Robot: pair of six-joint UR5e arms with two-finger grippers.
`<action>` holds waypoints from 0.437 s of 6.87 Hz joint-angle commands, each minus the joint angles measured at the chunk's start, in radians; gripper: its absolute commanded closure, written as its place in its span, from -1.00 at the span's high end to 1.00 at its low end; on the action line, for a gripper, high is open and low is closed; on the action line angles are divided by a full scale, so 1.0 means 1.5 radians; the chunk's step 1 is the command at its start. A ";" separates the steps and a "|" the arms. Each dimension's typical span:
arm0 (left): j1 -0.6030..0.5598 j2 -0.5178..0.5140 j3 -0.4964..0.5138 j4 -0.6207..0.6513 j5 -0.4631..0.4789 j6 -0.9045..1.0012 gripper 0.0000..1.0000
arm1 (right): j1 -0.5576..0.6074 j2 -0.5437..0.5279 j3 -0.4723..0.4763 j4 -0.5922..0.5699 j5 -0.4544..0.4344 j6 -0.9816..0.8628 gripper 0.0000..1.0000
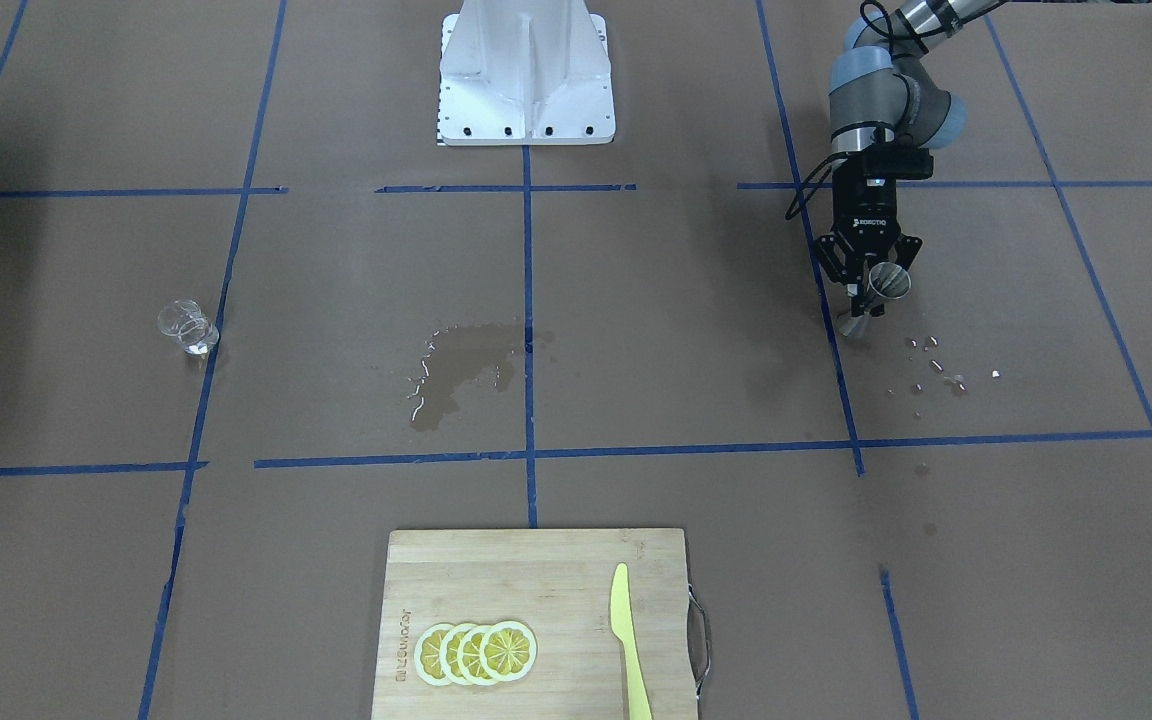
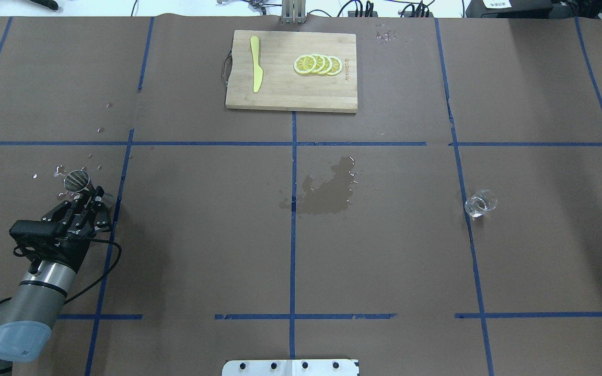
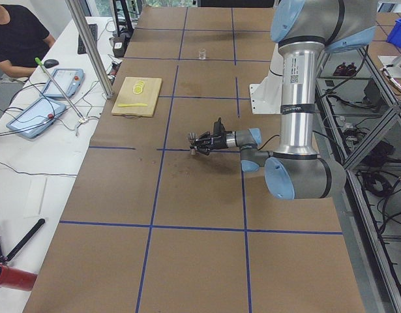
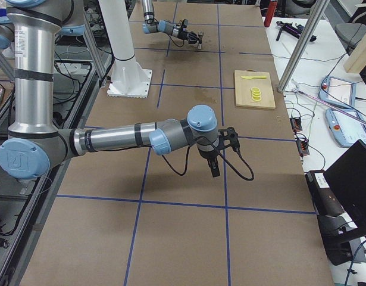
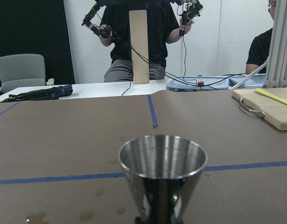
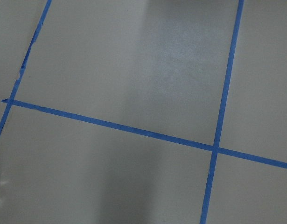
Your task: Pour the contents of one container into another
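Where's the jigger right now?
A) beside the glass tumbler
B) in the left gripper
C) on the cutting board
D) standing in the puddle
B: the left gripper is shut on the jigger at its waist, well apart from the glass tumbler and the cutting board.

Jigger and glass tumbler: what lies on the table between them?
A wet spill patch lies between jigger and tumbler, plus blue tape lines; overhead view shows it.

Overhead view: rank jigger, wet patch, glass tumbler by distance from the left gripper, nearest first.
1. jigger: held in the left gripper, view's left.
2. wet patch: table centre.
3. glass tumbler: far right side.
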 commanded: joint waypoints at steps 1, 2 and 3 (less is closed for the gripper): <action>0.001 -0.050 -0.006 -0.019 -0.004 0.085 -1.00 | -0.064 0.004 0.000 0.091 -0.004 0.048 1.00; 0.002 -0.077 -0.006 -0.033 -0.004 0.123 -1.00 | -0.126 0.004 0.002 0.219 -0.036 0.206 1.00; 0.004 -0.080 -0.009 -0.034 -0.008 0.126 -1.00 | -0.203 -0.004 0.002 0.360 -0.141 0.341 1.00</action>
